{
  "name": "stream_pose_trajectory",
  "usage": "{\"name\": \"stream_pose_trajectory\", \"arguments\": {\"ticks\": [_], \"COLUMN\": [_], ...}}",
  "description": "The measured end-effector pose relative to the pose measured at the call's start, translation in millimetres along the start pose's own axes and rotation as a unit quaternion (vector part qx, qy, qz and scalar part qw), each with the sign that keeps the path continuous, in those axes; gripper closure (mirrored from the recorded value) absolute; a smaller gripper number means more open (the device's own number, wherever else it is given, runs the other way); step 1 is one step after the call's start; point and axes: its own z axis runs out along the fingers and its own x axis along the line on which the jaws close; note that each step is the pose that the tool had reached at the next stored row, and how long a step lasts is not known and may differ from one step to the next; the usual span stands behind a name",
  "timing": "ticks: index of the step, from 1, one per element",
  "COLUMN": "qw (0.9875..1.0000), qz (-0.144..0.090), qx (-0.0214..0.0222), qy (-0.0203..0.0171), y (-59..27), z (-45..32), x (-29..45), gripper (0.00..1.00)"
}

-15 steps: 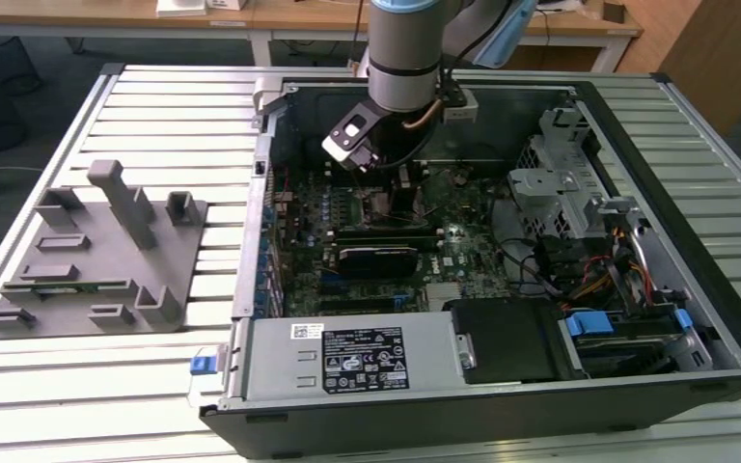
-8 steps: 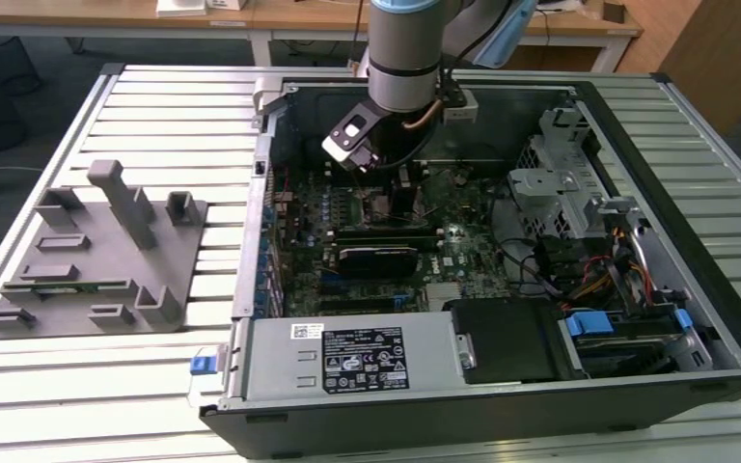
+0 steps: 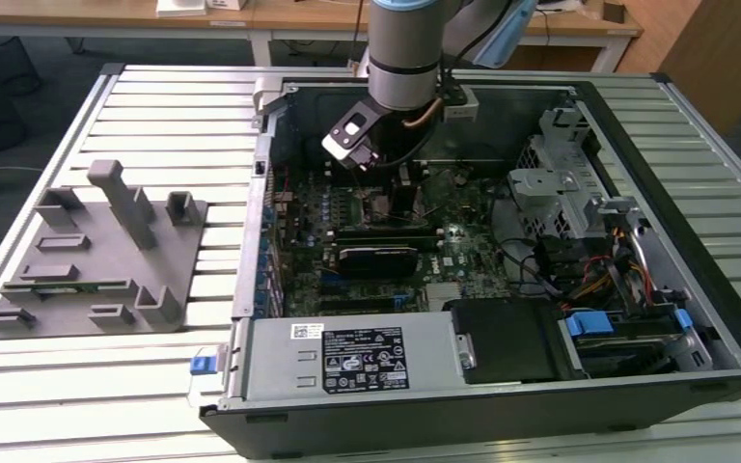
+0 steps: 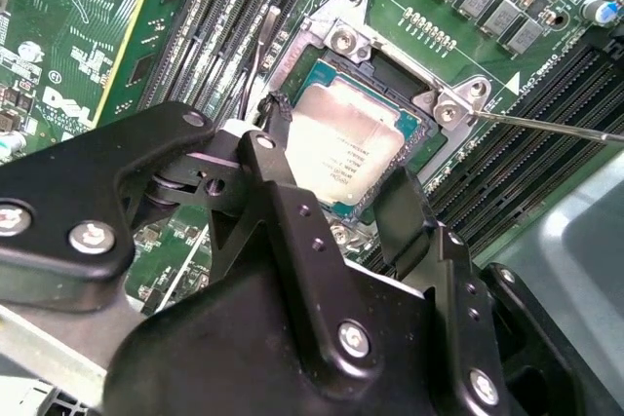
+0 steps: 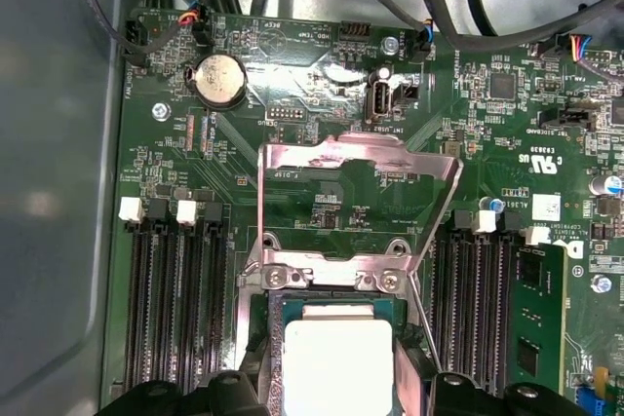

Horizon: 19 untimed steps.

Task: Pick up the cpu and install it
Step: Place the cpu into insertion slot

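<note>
The cpu [image 4: 341, 143], a silver-topped square with a thin green rim, lies in the motherboard's socket [image 4: 444, 104], level with the frame or just above it. My gripper [image 4: 336, 158] reaches down over it, and its black fingers [image 4: 395, 197] stand open on either side of the chip. In the first wrist view the cpu [image 5: 336, 358] sits between the same fingers [image 5: 453, 392], below the raised metal load plate [image 5: 361, 177]. The exterior view shows the gripper [image 3: 394, 174] lowered inside the open computer case [image 3: 679, 106], with the arm over the chip.
The thin socket lever [image 4: 551, 126] sticks out to one side. Memory slots [image 5: 175, 289] flank the socket, and one holds a memory stick [image 5: 536, 309]. Cables and a drive cage [image 3: 563, 183] fill the case's right. A grey fixture block [image 3: 100, 251] stands at the exterior view's left.
</note>
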Motion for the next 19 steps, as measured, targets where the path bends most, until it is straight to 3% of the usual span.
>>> {"name": "stream_pose_trajectory", "arguments": {"ticks": [7, 9, 19], "qw": [1.0, 1.0, 1.0], "qz": [0.0, 0.0, 0.0], "qx": [0.0002, 0.0001, 0.0001], "qy": [-0.0001, 0.0, 0.0002], "y": [-0.1, 0.0, 0.4], "z": [-0.1, -0.1, 0.0], "x": [-0.1, -0.1, -0.1], "gripper": [0.4, 0.47, 0.47]}}
